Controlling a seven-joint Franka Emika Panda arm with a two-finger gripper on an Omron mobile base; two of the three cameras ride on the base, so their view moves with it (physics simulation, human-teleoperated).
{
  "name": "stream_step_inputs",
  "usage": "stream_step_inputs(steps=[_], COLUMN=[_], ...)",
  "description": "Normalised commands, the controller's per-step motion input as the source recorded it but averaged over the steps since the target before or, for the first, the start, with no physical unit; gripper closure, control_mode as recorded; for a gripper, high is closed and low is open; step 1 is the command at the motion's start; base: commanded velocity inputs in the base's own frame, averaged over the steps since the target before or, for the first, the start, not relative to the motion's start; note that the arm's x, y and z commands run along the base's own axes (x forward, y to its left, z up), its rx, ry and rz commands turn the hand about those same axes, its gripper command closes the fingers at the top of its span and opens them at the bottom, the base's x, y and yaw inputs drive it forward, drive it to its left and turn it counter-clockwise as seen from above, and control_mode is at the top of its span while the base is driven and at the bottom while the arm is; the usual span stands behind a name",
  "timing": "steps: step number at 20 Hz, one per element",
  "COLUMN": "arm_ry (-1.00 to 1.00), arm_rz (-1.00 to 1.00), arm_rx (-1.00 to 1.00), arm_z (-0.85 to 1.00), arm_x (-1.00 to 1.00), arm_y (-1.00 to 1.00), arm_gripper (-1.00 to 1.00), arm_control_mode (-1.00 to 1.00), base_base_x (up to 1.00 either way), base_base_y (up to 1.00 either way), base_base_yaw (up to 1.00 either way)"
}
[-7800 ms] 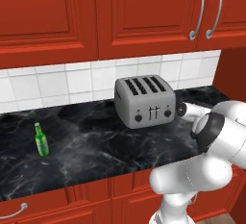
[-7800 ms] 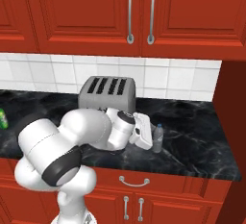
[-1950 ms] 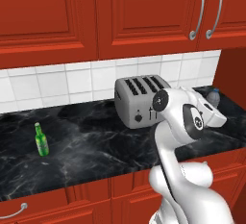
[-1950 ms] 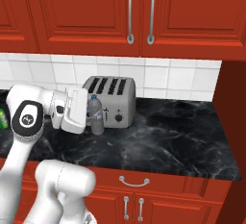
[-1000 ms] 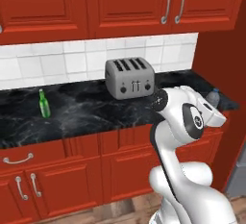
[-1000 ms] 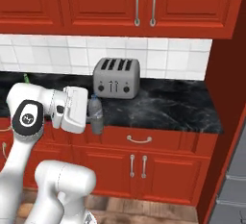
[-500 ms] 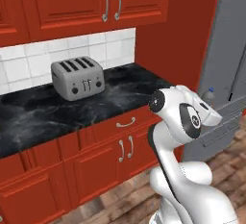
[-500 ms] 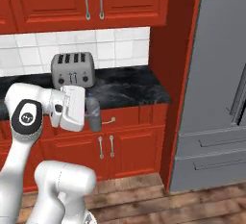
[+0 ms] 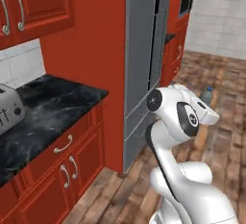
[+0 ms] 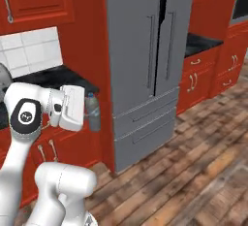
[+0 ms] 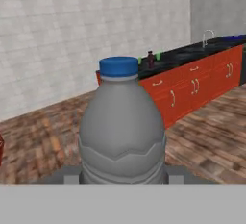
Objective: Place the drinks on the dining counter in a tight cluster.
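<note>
My gripper (image 10: pixel 89 115) is shut on a small clear bottle with a blue cap (image 10: pixel 92 111), held upright in front of my arm, well above the floor. That bottle (image 11: pixel 122 122) looms large and close in the hand view, and its top (image 9: pixel 206 94) peeks out past my arm in the left base view. Far behind it the dining counter (image 11: pixel 204 50) runs as a black slab over red drawers. A dark-red bottle (image 11: pixel 150 59) stands on its near end, between small bright-green cups (image 11: pixel 140 61).
A tall grey fridge (image 10: pixel 145 50) stands straight ahead between red cabinet walls. The narrower black counter (image 9: pixel 53 107) with the toaster (image 9: pixel 8 110) lies to the left. A tap (image 11: pixel 207 36) rises further along the dining counter. Open wooden floor (image 10: pixel 193 171) spreads to the right.
The whole picture has swung right, from the toaster counter to the fridge and open floor, so the base has turned. The clear bottle stays in my gripper.
</note>
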Motion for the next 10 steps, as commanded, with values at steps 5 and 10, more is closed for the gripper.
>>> stream_step_inputs(steps=[5, 10], arm_ry=[0.0, 0.0], arm_rz=[0.0, 0.0], arm_rx=[0.0, 0.0], arm_z=[0.0, 0.0], arm_x=[0.0, 0.0], arm_y=[0.0, 0.0], arm_gripper=[1.0, 1.0], arm_control_mode=[1.0, 1.0], base_base_x=[-0.12, -0.11], base_base_y=[0.03, 0.02], base_base_yaw=[-0.85, -0.85])
